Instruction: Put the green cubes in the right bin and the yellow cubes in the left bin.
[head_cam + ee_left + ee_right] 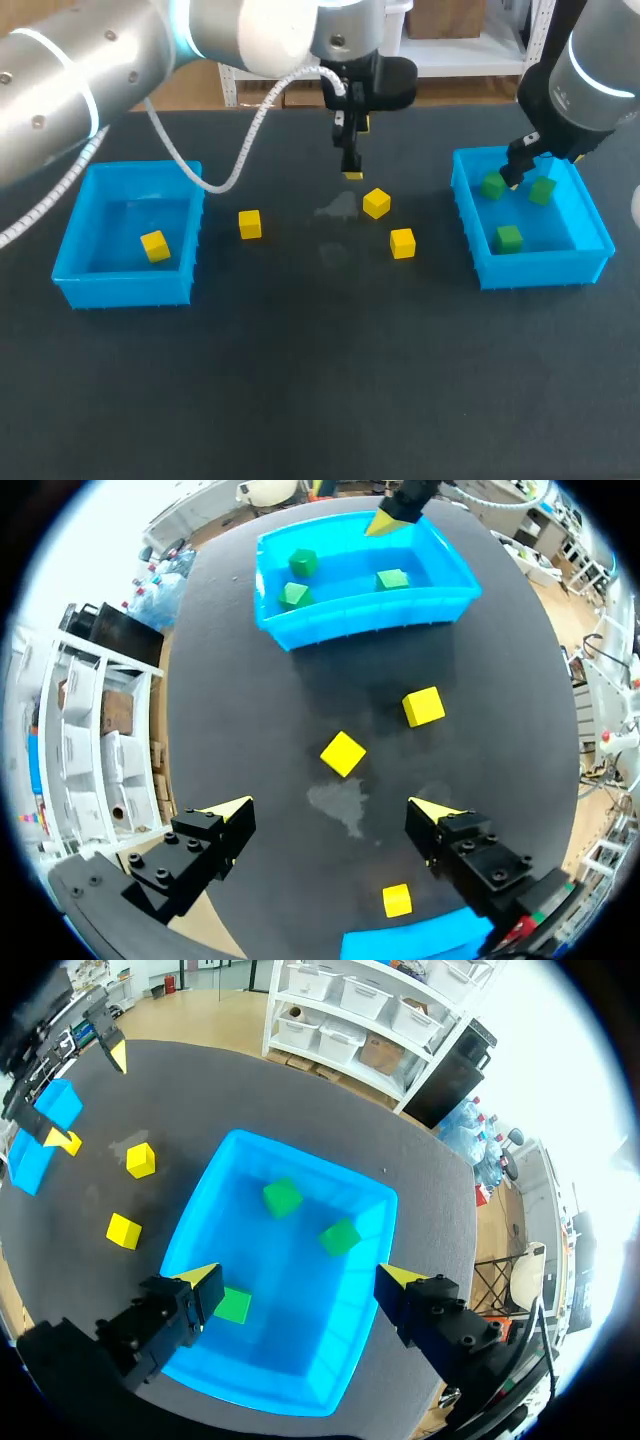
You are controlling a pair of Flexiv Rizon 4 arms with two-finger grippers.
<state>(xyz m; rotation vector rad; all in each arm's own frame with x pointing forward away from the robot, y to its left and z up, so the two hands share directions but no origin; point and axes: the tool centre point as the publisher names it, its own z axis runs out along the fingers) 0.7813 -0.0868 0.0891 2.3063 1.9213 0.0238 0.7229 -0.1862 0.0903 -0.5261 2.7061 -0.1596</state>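
Three yellow cubes lie on the dark table: one point(250, 224) near the left bin point(125, 290), two point(377, 203) point(402, 243) in the middle. A fourth yellow cube point(155, 245) sits inside the left bin. The right bin point(540, 268) holds three green cubes point(492, 185) point(541, 190) point(509, 238). My left gripper point(350, 165) hangs open above the table's far middle; in its wrist view the nearest yellow cube point(343, 753) lies just ahead of the gripper point(330, 815). My right gripper point(300, 1280) stands open over the right bin point(310, 1165), nothing between its fingers.
The white cable of my left arm point(250, 140) droops over the back left of the table. The front half of the table holds no objects.
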